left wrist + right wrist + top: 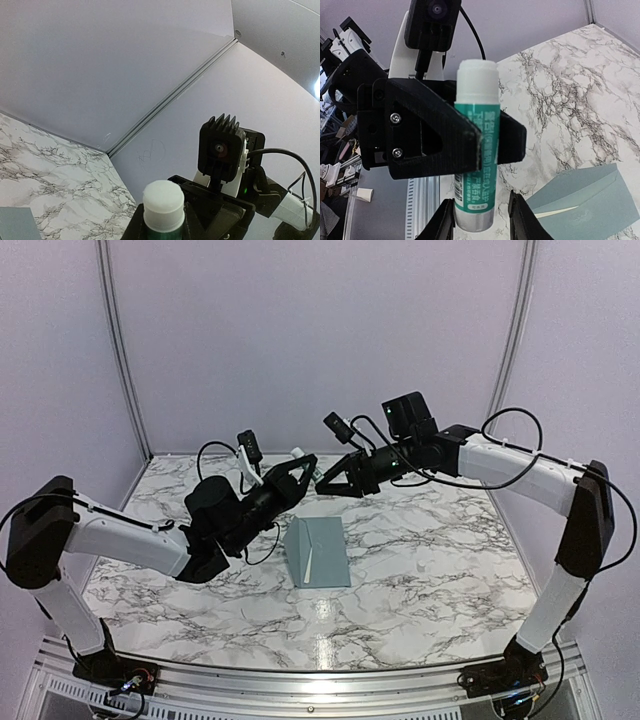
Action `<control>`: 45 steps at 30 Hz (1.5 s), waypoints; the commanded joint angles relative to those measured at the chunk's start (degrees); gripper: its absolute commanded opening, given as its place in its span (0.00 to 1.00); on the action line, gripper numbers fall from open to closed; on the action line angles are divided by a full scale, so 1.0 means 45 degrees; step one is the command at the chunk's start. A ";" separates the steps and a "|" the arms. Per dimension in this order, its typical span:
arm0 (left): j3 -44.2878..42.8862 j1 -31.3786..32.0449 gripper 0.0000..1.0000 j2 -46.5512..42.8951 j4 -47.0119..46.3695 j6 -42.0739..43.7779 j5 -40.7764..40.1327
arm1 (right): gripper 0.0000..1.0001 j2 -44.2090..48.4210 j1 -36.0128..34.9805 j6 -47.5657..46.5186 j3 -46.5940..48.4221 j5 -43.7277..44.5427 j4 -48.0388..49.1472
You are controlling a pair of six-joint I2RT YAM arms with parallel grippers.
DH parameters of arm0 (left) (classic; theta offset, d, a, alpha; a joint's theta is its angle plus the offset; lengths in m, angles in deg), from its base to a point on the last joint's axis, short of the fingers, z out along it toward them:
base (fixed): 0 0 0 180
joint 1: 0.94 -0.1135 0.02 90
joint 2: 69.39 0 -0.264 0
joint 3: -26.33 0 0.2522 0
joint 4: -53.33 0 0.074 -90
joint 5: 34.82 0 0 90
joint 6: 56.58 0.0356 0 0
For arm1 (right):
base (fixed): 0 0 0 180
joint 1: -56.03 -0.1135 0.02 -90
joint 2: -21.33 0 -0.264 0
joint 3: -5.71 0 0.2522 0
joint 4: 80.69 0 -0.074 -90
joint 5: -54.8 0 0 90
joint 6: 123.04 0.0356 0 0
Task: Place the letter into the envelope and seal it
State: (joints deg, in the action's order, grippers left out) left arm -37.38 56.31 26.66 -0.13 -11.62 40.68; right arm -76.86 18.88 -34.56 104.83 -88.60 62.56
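**Top external view.** The left gripper (300, 472) is holding a white-capped green plastic glue stick (298, 454) in the air, above and beyond the far edge of the flat grey-blue paper envelope (322, 552). The right gripper (325, 480) is meeting it there. The envelope is lying on the marble table (430, 570) with its flap raised. You can see a white edge of the letter in the opening, so it is already inside the envelope.

**Left wrist view.** The left gripper's jaws are clamping the tube just below its cap. One corner of the envelope is showing far below.

**Right wrist view.** The right gripper's jaws are standing apart around the tube's lower end. One finger (446, 220) is lying against the tube, and a gap is showing at the other.

**Hazards.**
- If the left gripper releases before the right gripper closes, the tube is likely to fall onto the envelope and shift it.
- An off-centre closure is liable to tilt the tube.
- The cap is on, so no glue can reach the flap.
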 commanded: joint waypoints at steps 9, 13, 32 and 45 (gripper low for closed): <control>-0.0273 -0.0096 0.12 0.0106 0.0186 -0.0043 0.0137 | 0.08 -0.0219 0.0102 -0.0148 0.0711 0.0012 -0.0136; -0.0073 -0.0226 0.33 -0.0419 0.1118 0.0452 0.0224 | 0.05 -0.0049 0.0211 -0.0419 0.0290 -0.0136 -0.0304; -0.3078 0.1689 0.47 -0.3804 1.6494 1.4956 -0.1136 | 0.03 -0.0264 0.0450 -0.3262 -0.0400 -0.0377 -0.3478; -0.2594 0.4309 0.47 -0.2495 1.5173 2.2948 -0.5606 | 0.05 -0.0849 -0.0017 -0.4028 -0.0507 -0.1049 -0.4949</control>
State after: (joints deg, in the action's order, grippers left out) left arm -50.83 74.85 15.62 72.92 78.70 22.23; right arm -80.88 20.13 -50.53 101.71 -91.42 42.74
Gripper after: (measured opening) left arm 0.456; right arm 0.116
